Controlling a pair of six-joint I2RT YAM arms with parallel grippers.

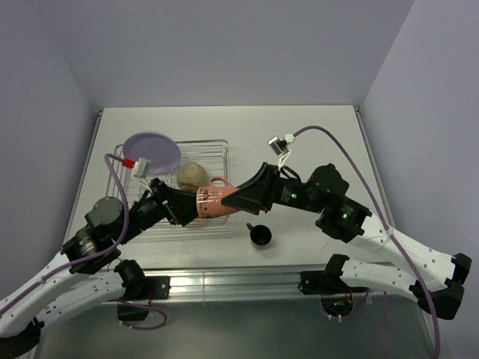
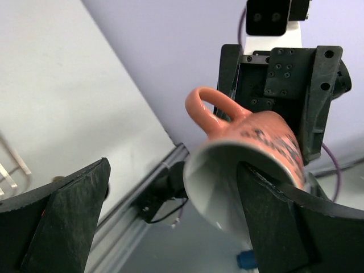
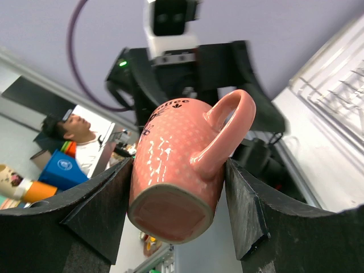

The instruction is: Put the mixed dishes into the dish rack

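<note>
Pink cup [image 1: 212, 200] is up in the air, over the near right part of the dish rack [image 1: 213, 144]. It lies on its side between your two arms, and its mouth faces the left arm.

Your right fingers [image 3: 250, 219] squeeze the cup from both sides, near its bottom, so they have it. Your left fingers [image 2: 62, 222] are wide open and hold nothing. One of them sits right by the cup's rim. I cannot tell if it touches.

I think the step now is to put this cup in the rack with the right arm. To do it well:
- Pull the left arm straight back first, so it does not bump the rim.
- Keep the right squeeze firm. The cup looks smooth and may slip.
- Turn the cup mouth down, then go down slowly onto free prongs.
- Stay away from the beige bowl [image 1: 192, 175] and the lilac plate [image 1: 152, 152].
- Let go only when the cup rests on the wires.

Now count:
- One lilac plate, at the far left of the rack.
- One beige bowl, in the middle of the rack.
- One pink cup, in your right fingers.
- One small dark cup [image 1: 261, 236], on the desk [image 1: 314, 134], just beside the rack.
- One dish rack.
- No orange bowl that I can see.
</note>
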